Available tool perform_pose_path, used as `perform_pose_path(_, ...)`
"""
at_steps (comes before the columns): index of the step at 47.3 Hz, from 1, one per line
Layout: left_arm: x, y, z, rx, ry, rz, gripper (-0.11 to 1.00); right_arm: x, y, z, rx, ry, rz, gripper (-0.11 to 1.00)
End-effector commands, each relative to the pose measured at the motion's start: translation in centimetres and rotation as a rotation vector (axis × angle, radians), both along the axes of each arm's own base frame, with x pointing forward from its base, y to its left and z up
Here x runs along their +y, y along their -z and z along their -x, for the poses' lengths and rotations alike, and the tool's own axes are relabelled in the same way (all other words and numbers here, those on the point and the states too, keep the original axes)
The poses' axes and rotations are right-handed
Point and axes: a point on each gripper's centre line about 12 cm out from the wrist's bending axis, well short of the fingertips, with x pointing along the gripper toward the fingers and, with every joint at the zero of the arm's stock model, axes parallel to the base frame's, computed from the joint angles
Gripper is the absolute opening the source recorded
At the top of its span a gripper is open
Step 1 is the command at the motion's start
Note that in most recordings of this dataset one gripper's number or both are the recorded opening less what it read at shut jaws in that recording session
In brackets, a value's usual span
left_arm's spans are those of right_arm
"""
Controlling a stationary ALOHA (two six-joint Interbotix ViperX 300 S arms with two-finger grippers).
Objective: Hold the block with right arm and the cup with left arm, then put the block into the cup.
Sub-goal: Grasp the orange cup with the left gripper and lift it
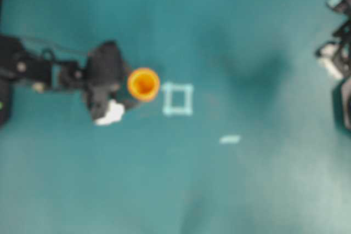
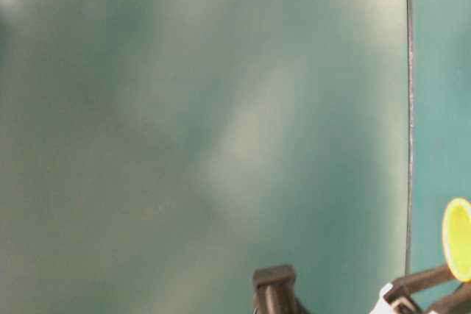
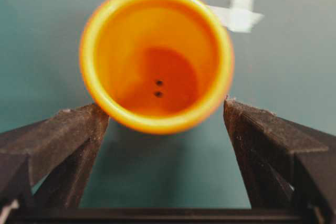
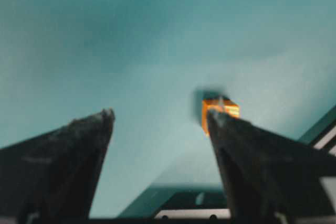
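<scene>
The orange cup point(image 1: 143, 84) stands upright on the teal table, just left of a pale tape square. In the left wrist view the cup point(image 3: 157, 56) is empty, with two dark dots on its bottom. My left gripper point(image 3: 165, 114) is open, with a fingertip on either side of the cup's near rim; the left gripper also shows in the overhead view point(image 1: 127, 87). The orange block point(image 4: 220, 109) shows only in the right wrist view, on the table just beyond one fingertip and partly hidden by it. My right gripper point(image 4: 160, 115) is open and empty. The right arm point(image 1: 337, 58) sits at the far right edge.
A pale tape square point(image 1: 178, 99) lies just right of the cup, and its corner shows in the left wrist view point(image 3: 239, 17). A short tape strip point(image 1: 230, 139) lies further right. The table-level view shows the cup's rim point(image 2: 458, 239) at its right edge.
</scene>
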Motion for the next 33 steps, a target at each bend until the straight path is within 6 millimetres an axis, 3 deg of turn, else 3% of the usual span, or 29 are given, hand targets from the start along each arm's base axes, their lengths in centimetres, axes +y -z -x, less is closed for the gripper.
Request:
perform_pose_path(1,0.3,-0.7,-1.4,-0.043,-0.006,-0.004,0.88,-0.2,-0.3,-0.2,-0.01,0.002,0.008,0.68)
perform_pose_path(12,0.6,-0.6,-3.1,-0.076,-0.007,-0.007,0.88,0.0,0.4,0.2,0.006,0.009,-0.002,0.68)
perform_pose_path(19,0.3,-0.1,-3.0,-0.041,-0.001,-0.004,0.87,0.0,0.8,0.4,0.017,0.009,-0.006,0.68)
perform_pose_path(27,-0.3,-0.1,-3.1,-0.035,0.017,-0.004,0.68,0.0,1.0,0.4,0.02,0.003,0.003,0.68)
perform_pose_path(33,-0.8,-1.3,-4.0,-0.069,0.032,-0.006,0.67,0.0,1.4,0.7,0.034,0.002,0.008,0.68)
